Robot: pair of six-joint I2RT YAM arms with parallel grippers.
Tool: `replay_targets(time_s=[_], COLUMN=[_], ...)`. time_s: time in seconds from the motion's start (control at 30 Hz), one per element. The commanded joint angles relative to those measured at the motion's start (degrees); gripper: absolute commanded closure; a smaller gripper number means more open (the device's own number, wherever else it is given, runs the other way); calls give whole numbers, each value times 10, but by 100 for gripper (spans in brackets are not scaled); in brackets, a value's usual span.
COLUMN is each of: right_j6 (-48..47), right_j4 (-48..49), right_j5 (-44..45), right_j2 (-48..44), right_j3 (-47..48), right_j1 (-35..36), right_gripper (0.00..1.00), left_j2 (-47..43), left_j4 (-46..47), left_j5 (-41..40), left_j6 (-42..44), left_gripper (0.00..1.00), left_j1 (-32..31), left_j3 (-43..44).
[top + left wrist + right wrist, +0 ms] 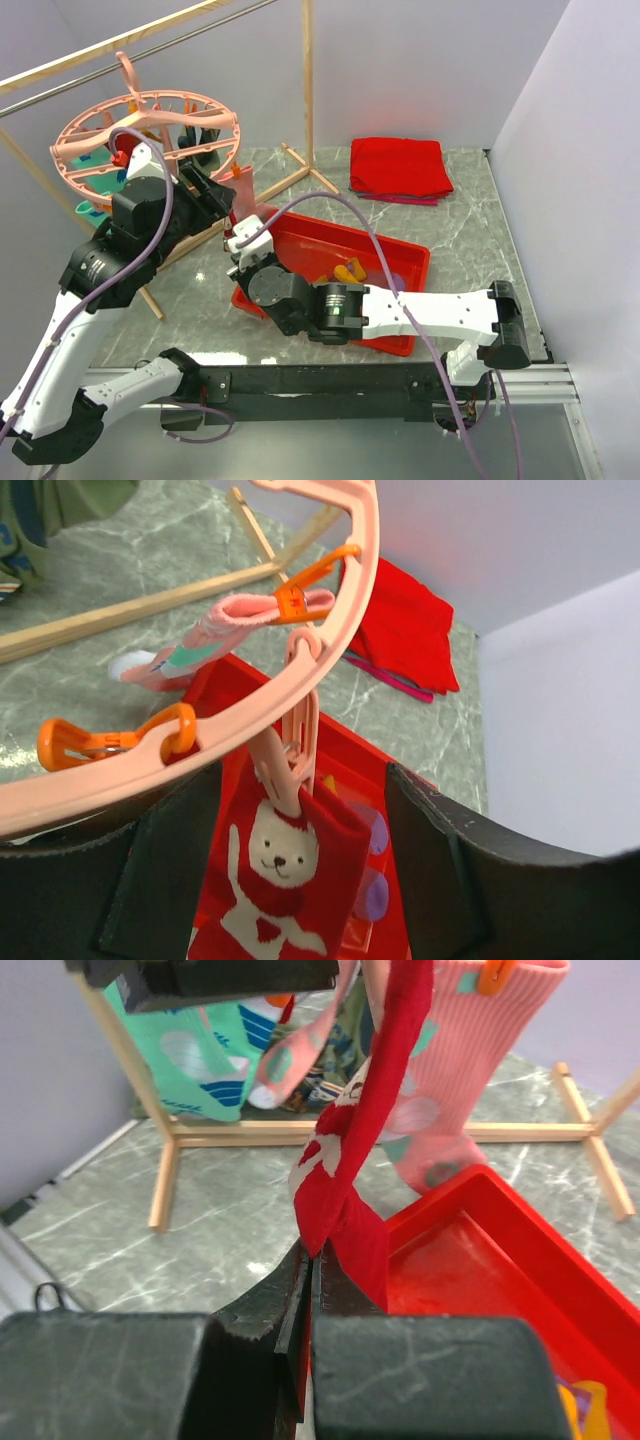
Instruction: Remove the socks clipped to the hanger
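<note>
The round pink hanger (pixel 160 95) hangs from the rack bar at the back left, with several socks still clipped under it. In the left wrist view its ring (pixel 345 620) crosses the frame. A pink clip (pixel 292 770) on it pinches the top of a red sock with a white bear (pixel 285 875). My left gripper (pixel 300 815) is open, one finger on each side of that sock and clip. My right gripper (pixel 322 1260) is shut on the lower end of the same red sock (pixel 375 1130), which is stretched taut. A pink sock (pixel 455 1070) and a teal one (pixel 185 1060) hang behind it.
A red bin (pixel 400 258) lies under the right arm with orange and purple items in it. A folded red cloth (pixel 400 165) lies at the back right. The wooden rack's feet (pixel 300 165) spread over the marble table. An empty orange clip (pixel 95 742) dangles from the ring.
</note>
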Motion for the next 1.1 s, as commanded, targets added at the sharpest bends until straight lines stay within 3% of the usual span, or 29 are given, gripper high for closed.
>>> replay_targets(time_s=[0.0, 0.17, 0.37, 0.6, 1.07], right_j6=[-44, -79, -80, -69, 57], right_j4=[38, 52, 65, 65, 10], right_j5=[60, 79, 81, 87, 106], right_j2=[19, 35, 29, 8, -43], right_j3=[29, 36, 26, -10, -105], right_j1=[16, 27, 30, 30, 18], right_gripper=[100, 100, 100, 100, 100], left_j2=[6, 2, 3, -4, -16], left_j4=[32, 62, 76, 71, 74], left_j5=[-48, -64, -63, -69, -64], left_j6=[-4, 1, 18, 26, 33], left_gripper=[29, 33, 59, 97, 99], left_j1=[0, -1, -1, -1, 0], left_j3=[-6, -33, -37, -36, -42])
